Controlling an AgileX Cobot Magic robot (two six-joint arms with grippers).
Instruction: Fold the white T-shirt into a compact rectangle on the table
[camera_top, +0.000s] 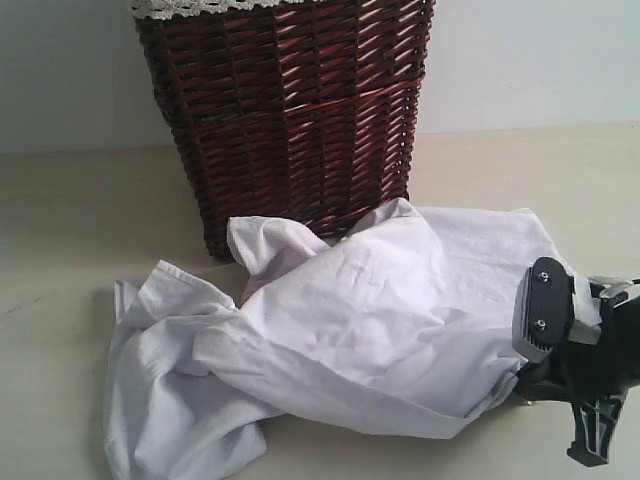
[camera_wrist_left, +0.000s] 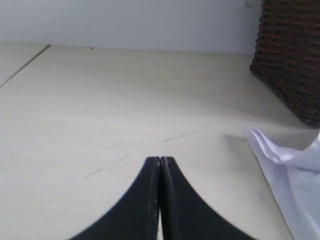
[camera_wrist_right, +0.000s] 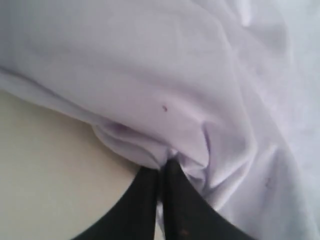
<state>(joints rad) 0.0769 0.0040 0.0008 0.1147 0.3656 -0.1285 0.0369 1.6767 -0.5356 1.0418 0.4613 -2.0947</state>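
Observation:
The white T-shirt (camera_top: 370, 320) lies crumpled on the pale beige table (camera_top: 80, 220), bunched toward the left and stretched toward the right. No letters, red patch or orange tag show. My right gripper (camera_wrist_right: 162, 165) is shut on a pinched fold of the T-shirt (camera_wrist_right: 165, 100) at its right edge; in the exterior view the right gripper (camera_top: 515, 385) sits low at the cloth's right end. My left gripper (camera_wrist_left: 160, 160) is shut on nothing, hovering over bare table (camera_wrist_left: 100, 110), with a corner of the T-shirt (camera_wrist_left: 290, 180) off to one side. It is out of the exterior view.
A dark red-brown wicker basket (camera_top: 290, 110) with a lace rim stands right behind the shirt, its base touching the cloth. The basket (camera_wrist_left: 292, 55) also shows in the left wrist view. A pale wall (camera_top: 60, 70) backs the table.

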